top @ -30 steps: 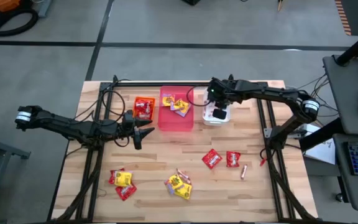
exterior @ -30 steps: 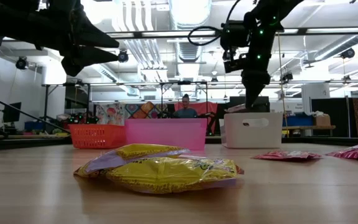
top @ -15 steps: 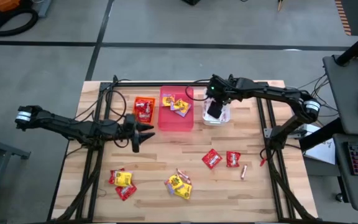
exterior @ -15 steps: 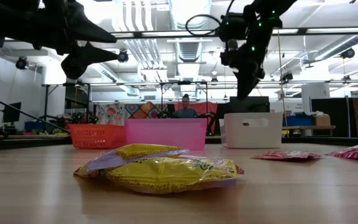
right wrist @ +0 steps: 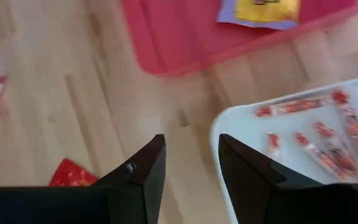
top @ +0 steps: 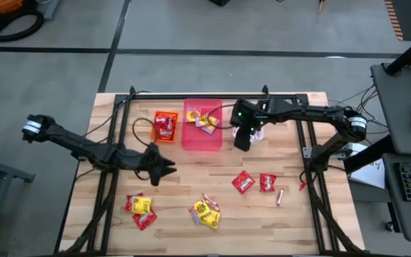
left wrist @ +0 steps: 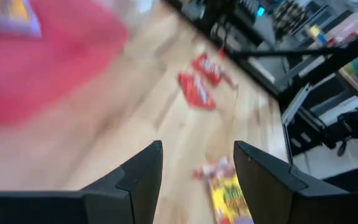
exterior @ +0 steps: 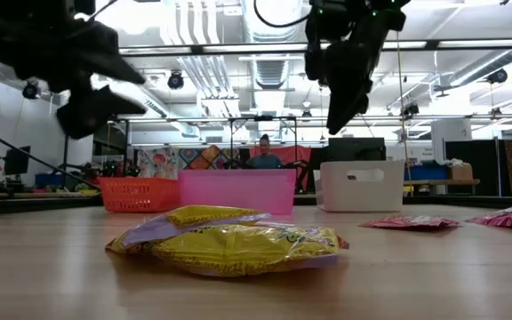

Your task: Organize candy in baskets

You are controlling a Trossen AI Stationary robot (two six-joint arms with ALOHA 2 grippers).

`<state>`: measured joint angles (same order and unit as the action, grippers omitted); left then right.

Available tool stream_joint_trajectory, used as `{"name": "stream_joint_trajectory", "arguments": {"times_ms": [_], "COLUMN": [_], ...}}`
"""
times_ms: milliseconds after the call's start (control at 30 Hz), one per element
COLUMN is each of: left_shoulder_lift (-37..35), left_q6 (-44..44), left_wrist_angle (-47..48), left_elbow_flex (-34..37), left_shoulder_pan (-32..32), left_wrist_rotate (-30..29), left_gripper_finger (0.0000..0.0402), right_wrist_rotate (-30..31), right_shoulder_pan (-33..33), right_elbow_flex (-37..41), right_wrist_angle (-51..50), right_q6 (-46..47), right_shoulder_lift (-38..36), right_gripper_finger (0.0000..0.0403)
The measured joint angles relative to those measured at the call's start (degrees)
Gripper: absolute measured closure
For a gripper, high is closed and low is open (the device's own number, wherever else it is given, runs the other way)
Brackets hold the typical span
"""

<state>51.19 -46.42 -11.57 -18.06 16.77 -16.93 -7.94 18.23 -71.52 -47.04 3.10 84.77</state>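
Hovering mid-table with fingers apart and empty, the left gripper sits above the loose yellow and red packets, likely lining up a pick. Behind it stand the orange basket, pink basket and white basket. The right gripper, open, holding nothing, hangs beside the white one with its sticks; red packets lie unobstructed.

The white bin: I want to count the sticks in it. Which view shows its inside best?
The right wrist view: it looks down into the white bin at the red-and-white sticks. In the high view the right hand hides most of it; the low view shows only its side wall.
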Motion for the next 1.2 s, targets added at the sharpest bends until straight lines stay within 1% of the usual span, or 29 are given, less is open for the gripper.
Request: {"name": "stream_joint_trajectory", "arguments": {"times_ms": [133, 233, 333, 433, 467, 567, 733, 833, 967, 1100, 1200], "left_shoulder_lift": [3.0, 5.4, 8.1, 11.4, 12.7, 16.7, 23.8, 28.0, 33.9, 39.6, 43.2], "left_q6": [-10.8, -18.5, -22.1, -22.7, -22.7, -23.9, -29.8, -35.6, -44.5, -48.1, -48.8], "left_wrist_angle": [4.0, 5.9, 6.2, 8.1, 10.2, 22.2, 40.1, 50.5, 63.6, 70.0, 70.7], "left_elbow_flex": [0.0, 0.0, -1.3, -5.8, -7.8, -14.7, -25.2, -30.6, -36.7, -41.6, -44.0], "left_shoulder_pan": [3.8, 6.7, 8.8, 10.5, 11.2, 13.2, 16.1, 17.4, 18.7, 20.2, 21.0], "left_wrist_rotate": [0.4, 2.2, 2.5, 2.5, 2.5, 2.6, 2.6, 3.5, 7.0, 11.6, 13.6], "left_gripper_finger": [0.0221, 0.0221, 0.0221, 0.0221, 0.0221, 0.0221, 0.0221, 0.0221, 0.0221, 0.0221, 0.0221], "right_wrist_rotate": [0.3, 0.4, 0.4, 0.5, 0.4, 0.5, 0.5, 0.5, 0.5, 0.5, 0.5], "right_shoulder_pan": [-2.5, -3.9, -4.7, -5.3, -5.3, -5.4, -5.4, -5.4, -5.4, -5.4, -5.5], "right_elbow_flex": [0.0, 0.0, 0.0, 0.0, 0.0, 0.0, 0.2, 0.3, 0.3, 0.3, 0.3], "right_wrist_angle": [0.3, 1.3, 2.6, 4.3, 4.8, 6.5, 7.3, 7.9, 8.8, 8.7, 8.7], "right_q6": [0.0, 0.0, -0.1, -0.2, -0.2, -0.4, -1.4, -2.1, -2.3, -3.1, -3.4], "right_shoulder_lift": [0.0, 0.0, 0.0, 0.0, 0.0, 0.0, 0.1, 0.1, 0.1, 0.1, 0.1], "right_gripper_finger": [0.0269, 0.0271, 0.0269, 0.0269, 0.027, 0.0273, 0.0272, 0.0271, 0.0274, 0.0275, 0.0272]}}
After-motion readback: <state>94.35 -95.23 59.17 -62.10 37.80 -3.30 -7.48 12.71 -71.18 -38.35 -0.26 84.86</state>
